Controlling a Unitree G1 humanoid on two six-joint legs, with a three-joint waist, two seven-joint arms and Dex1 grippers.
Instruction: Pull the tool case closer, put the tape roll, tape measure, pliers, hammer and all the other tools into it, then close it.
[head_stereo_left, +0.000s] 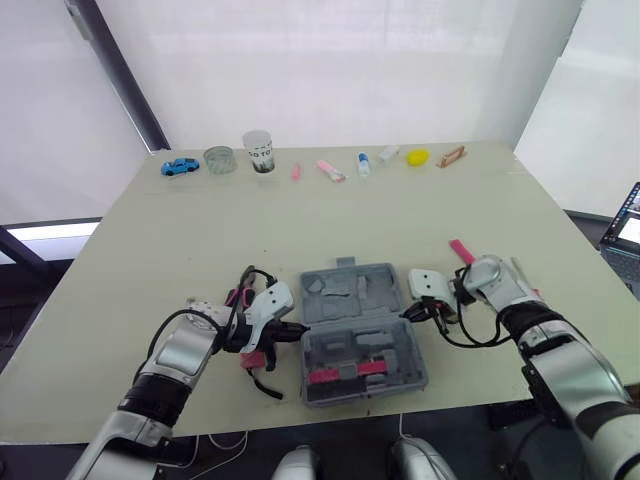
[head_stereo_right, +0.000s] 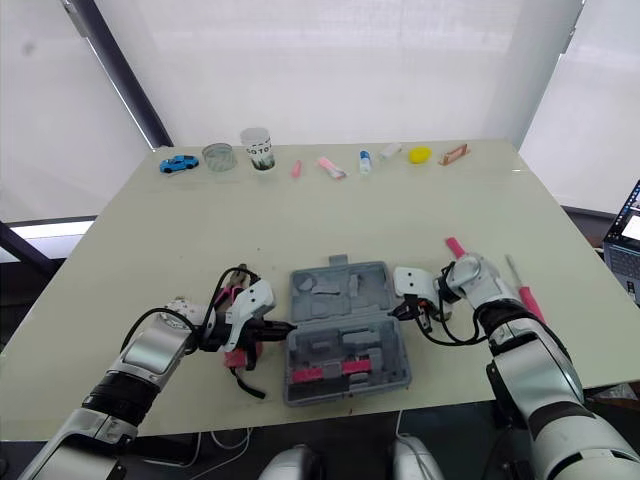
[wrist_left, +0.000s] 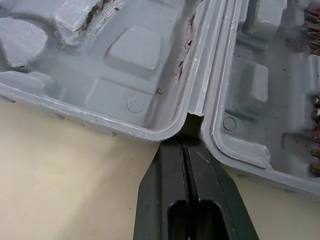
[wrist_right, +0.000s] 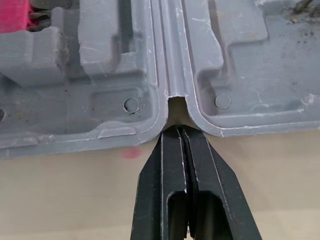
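The grey tool case (head_stereo_left: 355, 330) lies open and flat near the table's front edge, with pink-handled pieces (head_stereo_left: 345, 372) in its front half. My left gripper (head_stereo_left: 300, 330) is shut, its tips at the hinge notch on the case's left side (wrist_left: 187, 140). My right gripper (head_stereo_left: 408, 315) is shut too, its tips at the hinge notch on the right side (wrist_right: 176, 131). Pink-and-black tool handles (head_stereo_left: 250, 360) lie under my left gripper. A pink tool (head_stereo_left: 461, 251) lies by my right wrist, and a pink screwdriver (head_stereo_right: 524, 290) is further right.
Along the table's far edge stand a blue toy car (head_stereo_left: 180, 166), a glass jar (head_stereo_left: 219, 159), a paper cup (head_stereo_left: 259, 152), several small pink and white items and a yellow object (head_stereo_left: 417, 157). A laptop (head_stereo_left: 625, 235) sits off the table's right side.
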